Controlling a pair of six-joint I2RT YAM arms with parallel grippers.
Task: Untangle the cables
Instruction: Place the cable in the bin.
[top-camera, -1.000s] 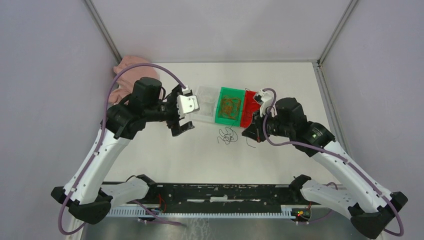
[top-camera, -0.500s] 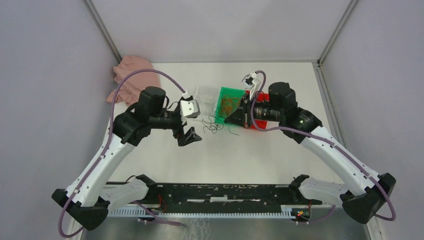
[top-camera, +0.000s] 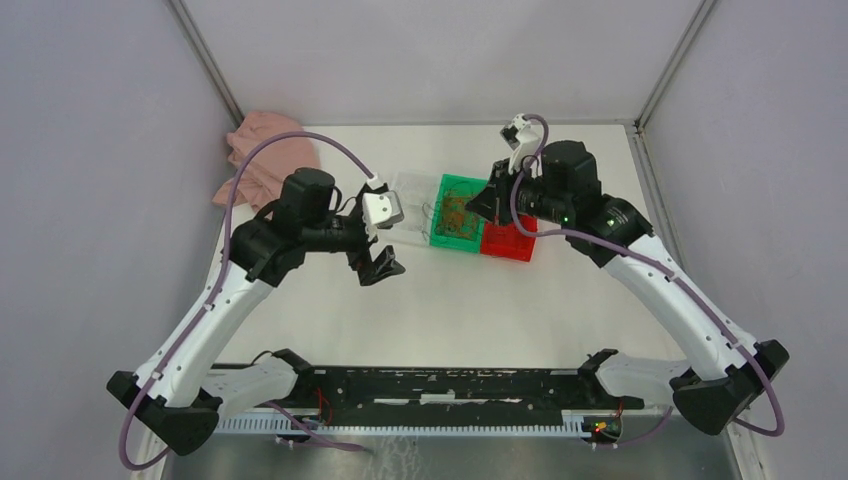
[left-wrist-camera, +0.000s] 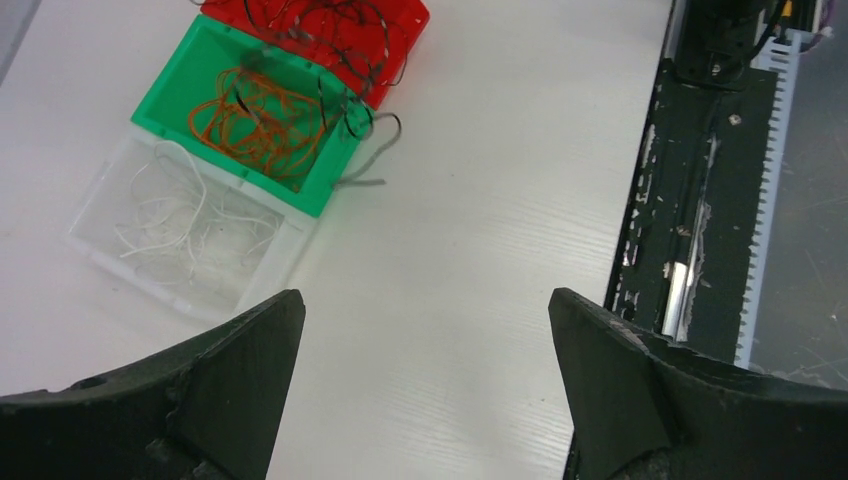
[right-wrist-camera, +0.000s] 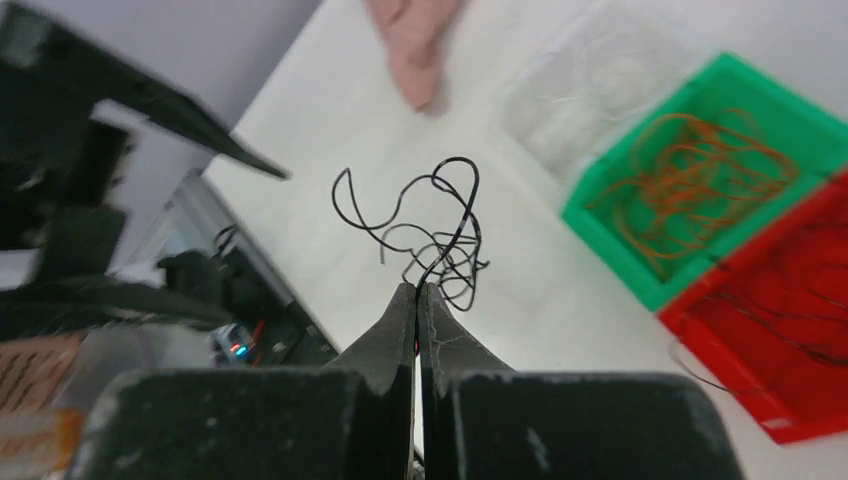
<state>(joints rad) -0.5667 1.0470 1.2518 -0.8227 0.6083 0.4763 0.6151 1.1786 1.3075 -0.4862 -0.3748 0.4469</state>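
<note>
My right gripper is shut on a small curly wad of black cables that hangs free of the table. In the top view that gripper hovers over the green bin. Orange cables lie in the green bin, whitish ones in the clear bin, and more black ones in the red bin. A black strand dangles over the green bin's edge. My left gripper is open over bare table with nothing in it, near the clear bin.
A pink cloth lies bunched at the back left corner. The three bins stand in a row mid-table, the red bin on the right. A black rail runs along the near edge between the arm bases.
The black wad has left the table; my right gripper has lifted it and carried it back to above the bins. The left gripper stayed open and shifted only slightly.
</note>
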